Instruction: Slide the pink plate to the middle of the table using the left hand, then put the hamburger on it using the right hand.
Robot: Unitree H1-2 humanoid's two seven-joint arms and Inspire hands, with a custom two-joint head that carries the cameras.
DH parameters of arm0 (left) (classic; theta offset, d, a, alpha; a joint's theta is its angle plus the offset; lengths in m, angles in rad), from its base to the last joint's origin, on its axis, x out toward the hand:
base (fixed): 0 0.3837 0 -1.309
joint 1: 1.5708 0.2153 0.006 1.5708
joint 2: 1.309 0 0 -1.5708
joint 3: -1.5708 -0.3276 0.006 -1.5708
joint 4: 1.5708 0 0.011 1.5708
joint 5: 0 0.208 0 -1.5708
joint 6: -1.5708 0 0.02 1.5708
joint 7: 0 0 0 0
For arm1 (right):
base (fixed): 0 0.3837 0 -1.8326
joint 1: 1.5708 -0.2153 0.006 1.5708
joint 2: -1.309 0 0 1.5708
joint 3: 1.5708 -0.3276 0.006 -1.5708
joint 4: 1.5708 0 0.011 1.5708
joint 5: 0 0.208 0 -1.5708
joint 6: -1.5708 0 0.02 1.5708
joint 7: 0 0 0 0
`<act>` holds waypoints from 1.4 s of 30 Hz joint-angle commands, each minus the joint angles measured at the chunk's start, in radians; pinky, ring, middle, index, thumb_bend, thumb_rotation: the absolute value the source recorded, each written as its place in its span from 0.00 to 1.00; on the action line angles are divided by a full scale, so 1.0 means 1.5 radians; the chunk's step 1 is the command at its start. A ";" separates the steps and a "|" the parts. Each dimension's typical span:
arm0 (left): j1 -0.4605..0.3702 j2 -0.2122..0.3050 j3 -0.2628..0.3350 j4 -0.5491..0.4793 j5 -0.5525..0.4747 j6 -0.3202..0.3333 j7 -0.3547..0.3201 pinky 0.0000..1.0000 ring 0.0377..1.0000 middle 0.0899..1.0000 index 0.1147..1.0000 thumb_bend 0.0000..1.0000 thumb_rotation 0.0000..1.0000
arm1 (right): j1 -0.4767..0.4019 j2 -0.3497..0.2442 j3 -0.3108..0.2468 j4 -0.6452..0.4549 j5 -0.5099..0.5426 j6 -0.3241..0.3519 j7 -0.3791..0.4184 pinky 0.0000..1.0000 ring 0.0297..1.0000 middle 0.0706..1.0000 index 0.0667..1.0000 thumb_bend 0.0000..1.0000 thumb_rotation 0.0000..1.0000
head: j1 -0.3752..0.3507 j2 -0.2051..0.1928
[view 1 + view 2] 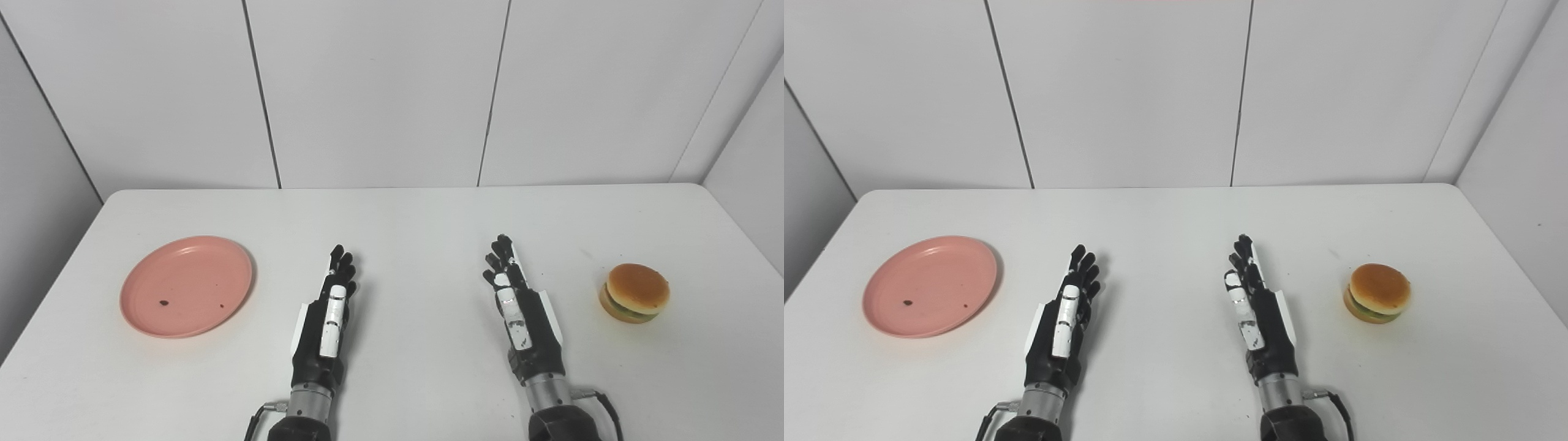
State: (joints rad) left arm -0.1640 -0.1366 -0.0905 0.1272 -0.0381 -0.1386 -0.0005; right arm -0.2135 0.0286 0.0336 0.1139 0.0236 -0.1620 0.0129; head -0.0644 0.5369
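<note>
Plate lies left on the table; hamburger right; both hands between.

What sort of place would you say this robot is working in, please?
Probably a lab test booth, not a kitchen: a bare white table boxed in by plain white wall panels, holding only a pink plate and a hamburger, with both robot hands, left hand and right hand, open and empty.

Both forearms cut off at bottom edge
</note>
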 commanded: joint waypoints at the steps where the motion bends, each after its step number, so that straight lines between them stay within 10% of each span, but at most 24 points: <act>1: 0.044 0.029 0.009 0.042 0.003 -0.001 -0.010 1.00 1.00 1.00 1.00 0.52 1.00 | 0.012 -0.002 -0.002 0.015 0.004 -0.016 0.006 0.97 0.98 0.99 1.00 0.53 0.92 | 0.000 0.001; 20: 0.044 0.025 0.008 0.040 0.002 0.006 -0.009 1.00 1.00 1.00 1.00 0.52 1.00 | 0.012 -0.007 -0.003 0.011 0.012 -0.009 0.011 0.98 0.98 1.00 1.00 0.51 0.92 | 0.012 0.002; 42: 0.024 -0.019 -0.010 0.085 0.064 0.015 0.033 1.00 1.00 1.00 0.99 0.51 1.00 | 0.022 -0.057 -0.030 -0.008 0.096 0.020 0.066 1.00 1.00 1.00 1.00 0.51 0.93 | 0.202 -0.016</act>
State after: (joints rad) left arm -0.1849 -0.1643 -0.1033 0.1604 0.0501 -0.1145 0.0405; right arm -0.2033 -0.0446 0.0025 0.0919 0.1515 -0.1256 0.0987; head 0.2390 0.5124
